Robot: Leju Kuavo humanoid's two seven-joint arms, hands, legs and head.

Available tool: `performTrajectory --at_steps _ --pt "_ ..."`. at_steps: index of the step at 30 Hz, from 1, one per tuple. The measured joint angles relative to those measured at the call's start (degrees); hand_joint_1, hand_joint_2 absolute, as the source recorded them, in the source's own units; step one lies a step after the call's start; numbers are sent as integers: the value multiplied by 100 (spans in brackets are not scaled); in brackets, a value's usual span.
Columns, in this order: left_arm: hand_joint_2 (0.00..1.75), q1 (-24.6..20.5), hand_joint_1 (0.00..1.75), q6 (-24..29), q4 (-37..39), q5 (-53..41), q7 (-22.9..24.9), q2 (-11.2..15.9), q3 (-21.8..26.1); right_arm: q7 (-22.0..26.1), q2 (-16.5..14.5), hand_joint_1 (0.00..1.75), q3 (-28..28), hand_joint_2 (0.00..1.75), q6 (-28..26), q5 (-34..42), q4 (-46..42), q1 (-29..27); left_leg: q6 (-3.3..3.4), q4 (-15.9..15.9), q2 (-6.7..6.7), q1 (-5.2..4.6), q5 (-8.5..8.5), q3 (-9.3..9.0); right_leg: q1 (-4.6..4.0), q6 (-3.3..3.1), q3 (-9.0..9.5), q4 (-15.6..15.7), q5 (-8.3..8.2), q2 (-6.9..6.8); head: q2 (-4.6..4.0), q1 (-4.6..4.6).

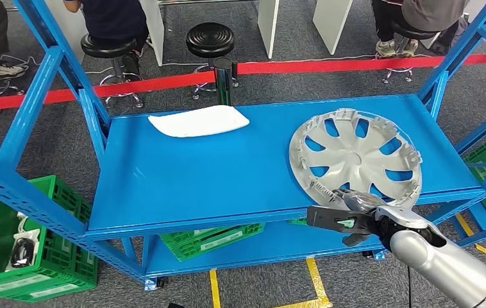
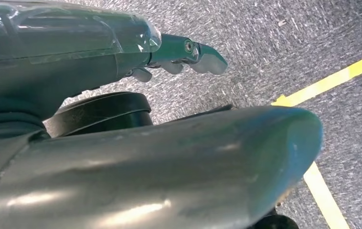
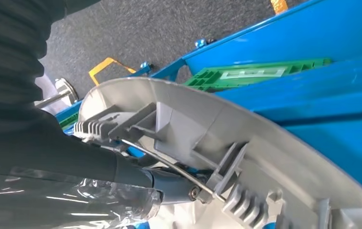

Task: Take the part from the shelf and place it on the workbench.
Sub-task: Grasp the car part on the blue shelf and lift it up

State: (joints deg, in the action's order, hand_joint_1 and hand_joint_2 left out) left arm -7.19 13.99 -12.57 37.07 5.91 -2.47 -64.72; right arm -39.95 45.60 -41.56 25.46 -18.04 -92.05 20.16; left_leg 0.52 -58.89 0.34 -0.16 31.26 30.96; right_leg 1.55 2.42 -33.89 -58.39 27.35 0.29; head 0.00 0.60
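Observation:
A silver wheel cover point(image 1: 356, 151) lies inner side up at the right front of the blue shelf board point(image 1: 195, 186). Its near rim reaches the board's front edge. My right hand point(image 1: 356, 221) comes in from below and grips that near rim, with fingers hooked over it and the thumb underneath. In the right wrist view a dark finger point(image 3: 169, 183) sits inside the ribbed rim of the wheel cover point(image 3: 265, 143). A flat white part point(image 1: 199, 120) lies at the back left of the board. My left hand point(image 2: 179, 55) hangs over the grey floor, holding nothing.
Blue shelf uprights point(image 1: 35, 102) frame both sides. Green crates point(image 1: 29, 256) stand on the floor at left, and another crate point(image 1: 211, 237) sits on the lower board. Behind a red barrier tape point(image 1: 163, 82) are black stools point(image 1: 209, 40) and seated people. Yellow floor lines point(image 1: 317, 276) run below.

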Motion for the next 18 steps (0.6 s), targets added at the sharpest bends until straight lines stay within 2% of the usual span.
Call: performTrajectory --at_steps 18 --pt "0 2 0 0 11 -2 76 4 0 -4 27 0 -163 175 -266 -241 328 182 1 -1 2 -1 -1 -3 1 5 4 5 -5 1 0 -1"
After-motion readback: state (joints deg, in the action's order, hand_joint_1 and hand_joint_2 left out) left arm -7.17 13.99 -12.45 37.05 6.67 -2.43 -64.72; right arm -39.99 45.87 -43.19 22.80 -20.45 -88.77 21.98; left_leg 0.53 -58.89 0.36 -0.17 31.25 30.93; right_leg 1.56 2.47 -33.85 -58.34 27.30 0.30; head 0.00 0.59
